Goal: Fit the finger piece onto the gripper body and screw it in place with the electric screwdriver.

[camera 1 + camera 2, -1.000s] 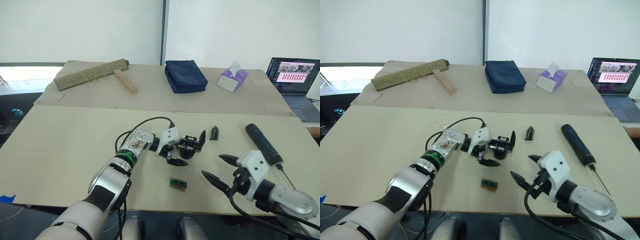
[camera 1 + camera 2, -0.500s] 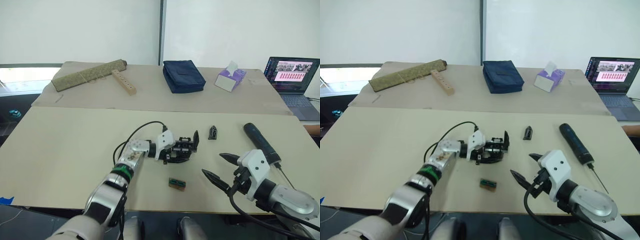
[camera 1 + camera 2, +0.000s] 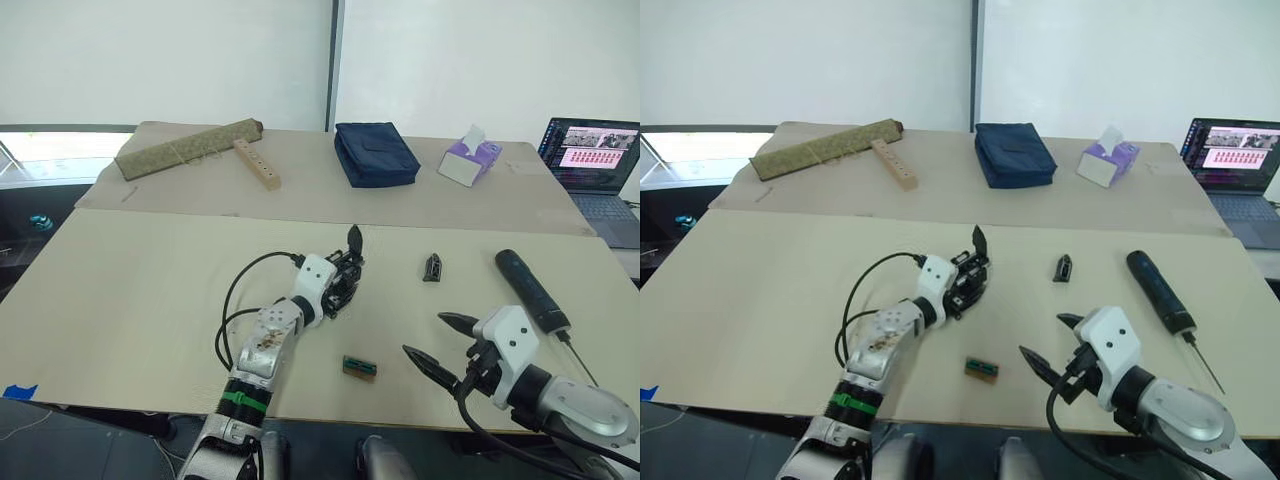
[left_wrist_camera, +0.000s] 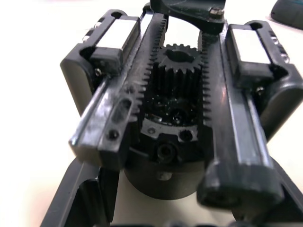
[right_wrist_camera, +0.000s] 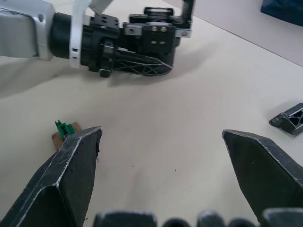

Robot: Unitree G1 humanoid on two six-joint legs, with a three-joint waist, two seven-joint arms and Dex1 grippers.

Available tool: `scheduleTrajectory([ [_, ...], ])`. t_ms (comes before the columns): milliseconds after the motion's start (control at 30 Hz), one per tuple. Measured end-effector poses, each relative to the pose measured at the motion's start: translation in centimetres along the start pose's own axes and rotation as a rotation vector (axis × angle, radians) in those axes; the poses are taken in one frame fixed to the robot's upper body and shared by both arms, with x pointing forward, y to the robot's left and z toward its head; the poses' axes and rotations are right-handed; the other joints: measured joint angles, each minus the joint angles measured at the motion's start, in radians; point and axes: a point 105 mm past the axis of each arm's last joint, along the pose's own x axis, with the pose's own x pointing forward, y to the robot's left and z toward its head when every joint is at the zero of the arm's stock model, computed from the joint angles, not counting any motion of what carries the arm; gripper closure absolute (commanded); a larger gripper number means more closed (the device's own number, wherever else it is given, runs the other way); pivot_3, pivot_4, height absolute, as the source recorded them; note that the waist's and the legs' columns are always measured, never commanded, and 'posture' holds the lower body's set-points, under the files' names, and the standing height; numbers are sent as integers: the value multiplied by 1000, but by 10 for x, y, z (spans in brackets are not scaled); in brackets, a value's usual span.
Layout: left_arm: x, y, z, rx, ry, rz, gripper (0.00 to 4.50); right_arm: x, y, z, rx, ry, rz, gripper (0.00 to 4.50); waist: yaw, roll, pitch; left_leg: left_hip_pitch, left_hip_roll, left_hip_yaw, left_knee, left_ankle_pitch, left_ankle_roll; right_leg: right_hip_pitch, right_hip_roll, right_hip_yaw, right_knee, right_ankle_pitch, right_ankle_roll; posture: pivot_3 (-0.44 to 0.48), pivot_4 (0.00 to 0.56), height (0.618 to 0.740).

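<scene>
Gripper body (image 3: 343,276) clamped in left end effector (image 3: 335,283), finger upward, base hidden; right end effector (image 3: 440,342) spread apart, finger piece (image 3: 431,267) beyond.

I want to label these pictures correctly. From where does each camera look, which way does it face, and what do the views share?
Left eye: on the head, facing forward and down over the table; both arms show.
Right eye: beside it, same scene: gripper body, finger piece, screwdriver.
Left wrist: on the left arm, close on the gripper body's gear and racks, held in the left gripper.
Right wrist: on the right arm, looking along the open right gripper toward the left gripper.
Shared: every view shows the gripper body.
</scene>
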Motion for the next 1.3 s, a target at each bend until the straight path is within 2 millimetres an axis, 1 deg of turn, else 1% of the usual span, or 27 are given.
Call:
scheduleTrajectory([
  [33, 1, -2, 0, 9, -4, -6, 2148, 1, -1, 0, 0, -1, -2, 0, -1, 0, 0, 0, 0, 0, 0, 0, 0, 0, 0, 0, 0, 0, 0, 0, 150, 738],
  [67, 2, -4, 0, 15, -7, -11, 1648, 1, -2, 0, -1, -3, -4, 0, -2, 0, 0, 0, 0, 0, 0, 0, 0, 0, 0, 0, 0, 0, 0, 0, 150, 738],
  [100, 2, -5, -1, 16, -8, -15, 1054, 2, -3, 2, -5, -8, -4, 0, -2, 0, 0, 0, 0, 0, 0, 0, 0, 0, 0, 0, 0, 0, 0, 0, 150, 738],
  [133, 1, -6, -2, 15, -6, -27, 751, 3, -3, 3, -9, -13, -2, 0, -3, 0, 0, 0, 0, 0, 0, 0, 0, 0, 0, 0, 0, 0, 0, 0, 150, 738],
  [167, -2, -7, -3, 19, -9, -43, 244, 3, -3, 4, -10, -15, 0, 0, -4, 0, 0, 0, 1, 0, 0, 0, 0, 0, 0, 0, 0, 0, 0, 0, 150, 738],
  [200, -7, -6, -4, 29, -5, -61, 47, 4, -3, 4, -11, -16, 1, 0, -6, 0, 0, 0, 1, 0, 0, 0, 0, -1, 0, 0, 0, 0, 0, 0, 150, 738],
  [333, -26, 5, -9, 21, 47, -119, 47, 4, -2, 4, -11, -16, 2, 0, -11, 1, -1, 1, 2, 0, 0, 0, 0, 0, 1, 0, 1, 0, -1, 0, 150, 738],
  [433, -40, 15, -9, 26, 105, -243, 47, 4, -3, 4, -11, -18, 3, 0, -12, 3, -2, 3, 2, 1, 0, 0, 0, 0, 1, 0, 2, -1, -2, 0, 150, 738],
  [567, -45, 31, -6, 104, 181, -428, 47, 4, -4, 5, -13, -21, -1, 0, -9, 4, -2, 3, 1, 5, 0, 0, 0, 1, 1, 0, 1, -1, -2, 0, 150, 738],
  [667, -38, 34, -6, 163, 164, -556, 47, 5, -4, 6, -15, -26, 2, 0, -3, 3, -2, 1, 0, 6, 0, 0, 0, 0, 0, -1, 0, -1, -2, 0, 150, 738],
  [767, -20, 38, -2, 222, 168, -606, 47, 6, -3, 8, -17, -29, 6, 0, 3, 3, -2, -2, -1, 6, 2, 0, 0, 0, 0, -1, -1, -1, -2, 0, 150, 738],
  [833, -13, 33, -1, 246, 162, -640, 47, 5, -3, 7, -15, -27, 9, 0, -1, 3, -2, -3, -1, 6, 2, -1, 1, 0, 0, -1, -2, -1, -1, 0, 150, 738],
  [1033, 4, 23, -1, 267, 138, -623, 47, 6, -2, 8, -14, -25, 11, 0, -5, 3, -2, -3, 0, 5, 3, -1, 1, 0, 1, -1, -1, 0, 0, 0, 150, 738],
  [1233, 10, 23, -1, 266, 116, -584, 47, 6, -2, 7, -11, -18, 11, 0, -6, 3, -2, -3, 0, 5, 4, -1, 1, -1, 1, -1, 0, 0, 0, 0, 150, 738],
  [1300, 10, 22, -1, 255, 107, -580, 564, 6, -2, 7, -10, -17, 11, 0, -6, 3, -2, -3, 0, 5, 4, -1, 1, -1, 1, -1, 0, 0, 0, 0, 150, 738],
])
